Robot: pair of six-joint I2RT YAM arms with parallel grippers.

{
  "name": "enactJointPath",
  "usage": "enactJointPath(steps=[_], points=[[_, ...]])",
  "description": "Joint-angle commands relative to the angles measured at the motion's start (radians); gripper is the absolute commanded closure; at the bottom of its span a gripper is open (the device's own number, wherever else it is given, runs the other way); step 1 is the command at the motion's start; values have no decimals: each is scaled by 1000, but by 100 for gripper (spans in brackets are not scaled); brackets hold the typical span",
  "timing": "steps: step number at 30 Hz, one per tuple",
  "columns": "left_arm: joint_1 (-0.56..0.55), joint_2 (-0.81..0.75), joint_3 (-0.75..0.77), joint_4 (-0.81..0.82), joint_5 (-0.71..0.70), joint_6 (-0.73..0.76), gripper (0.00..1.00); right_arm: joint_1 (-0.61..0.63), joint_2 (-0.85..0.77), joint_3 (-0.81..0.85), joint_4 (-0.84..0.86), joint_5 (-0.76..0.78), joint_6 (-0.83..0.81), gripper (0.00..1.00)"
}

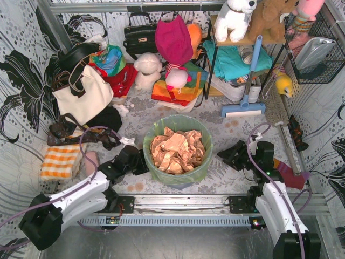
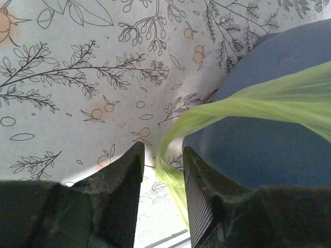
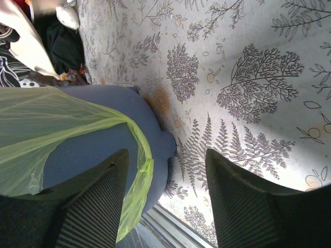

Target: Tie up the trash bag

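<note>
The trash bag [image 1: 178,125] is lime-green and lines a blue-grey round bin [image 1: 186,177] at the table's middle, with crumpled tan-brown paper [image 1: 177,151] inside. My left gripper [image 1: 141,161] is at the bin's left side. In the left wrist view the gripper [image 2: 163,150] is open, and a gathered green strip of the bag [image 2: 176,129] hangs between its fingers, unclamped, beside the bin [image 2: 269,155]. My right gripper [image 1: 226,154] is at the bin's right side. In the right wrist view the gripper [image 3: 166,155] is wide open, and a bag flap [image 3: 137,175] hangs by its left finger [image 3: 98,201].
A white tote bag [image 1: 83,94], a black handbag [image 1: 140,35], plush toys [image 1: 146,70] and a shelf with folded cloths [image 1: 237,59] crowd the back. A blue-handled squeegee [image 1: 245,108] lies behind the bin on the right. An orange checked cloth [image 1: 60,162] lies at the left. A metal rail [image 1: 183,202] runs along the near edge.
</note>
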Motion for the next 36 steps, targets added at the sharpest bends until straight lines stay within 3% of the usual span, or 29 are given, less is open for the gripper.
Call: enactJointPath(steps=[1, 8, 16, 21, 36], points=[[-8, 12, -10, 58, 8, 15, 56, -1, 10, -8, 46, -43, 9, 41], [-12, 28, 11, 40, -10, 25, 63, 23, 66, -11, 88, -52, 16, 43], [-14, 21, 12, 42, -17, 29, 69, 235, 216, 17, 213, 81, 71, 44], [-16, 20, 13, 42, -13, 30, 74, 264, 279, 34, 239, 97, 84, 46], [-17, 37, 28, 37, -17, 42, 76, 386, 414, 22, 443, 100, 182, 53]])
